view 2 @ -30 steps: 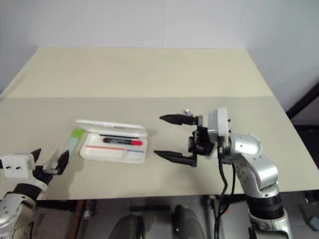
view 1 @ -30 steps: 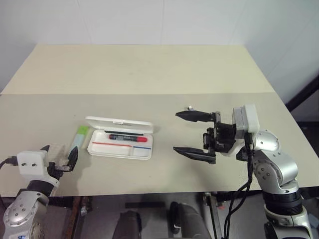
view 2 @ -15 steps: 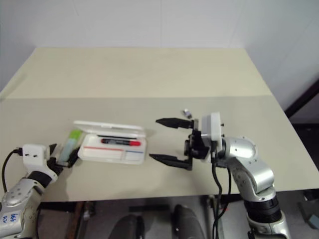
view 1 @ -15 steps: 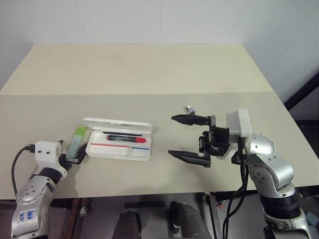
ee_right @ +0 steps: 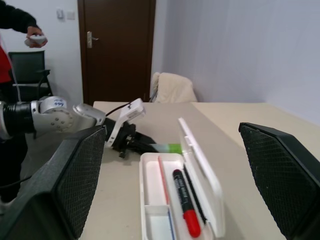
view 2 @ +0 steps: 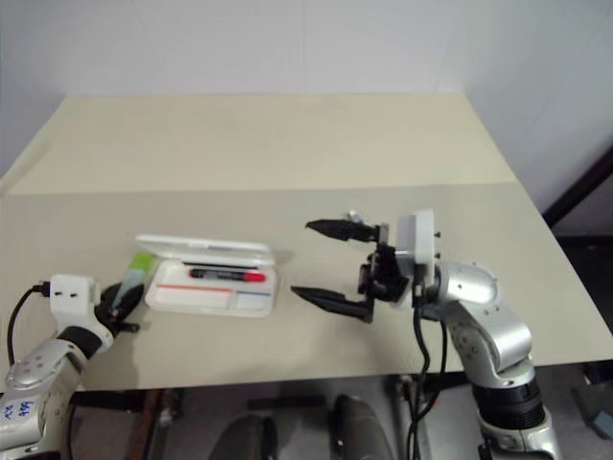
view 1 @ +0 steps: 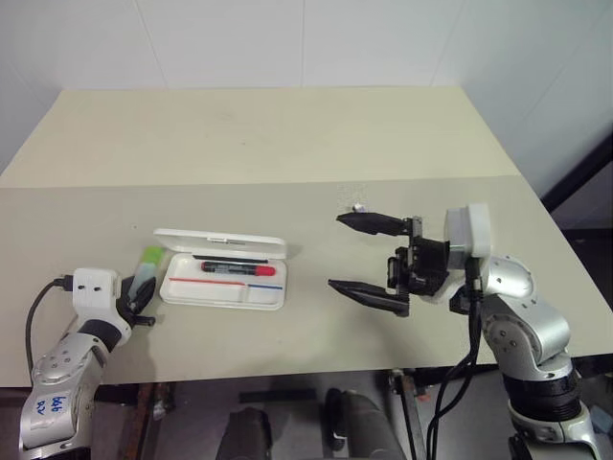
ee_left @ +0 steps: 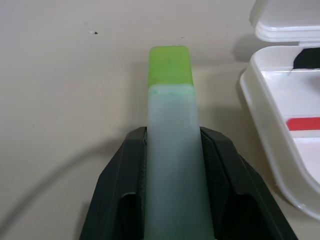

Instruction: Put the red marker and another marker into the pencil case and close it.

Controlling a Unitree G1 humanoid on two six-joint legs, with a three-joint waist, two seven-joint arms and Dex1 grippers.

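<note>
Left end effector (ee_left: 172,200) clamps the lime-green highlighter (ee_left: 171,135) on the counter (view 1: 287,144) at the open pencil case's (view 1: 223,285) nine o'clock, red marker (view 1: 240,269) already inside, right end effector (view 1: 369,259) agape; next, lift it in.

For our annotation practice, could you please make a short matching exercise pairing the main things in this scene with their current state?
Things:
1. red marker
2. green highlighter
3. pencil case
4. right gripper

States:
A. open above the table, holding nothing
B. lid open
C. lying inside the case
D. on the table between the left gripper's fingers

Pairs: 1-C, 2-D, 3-B, 4-A
</note>
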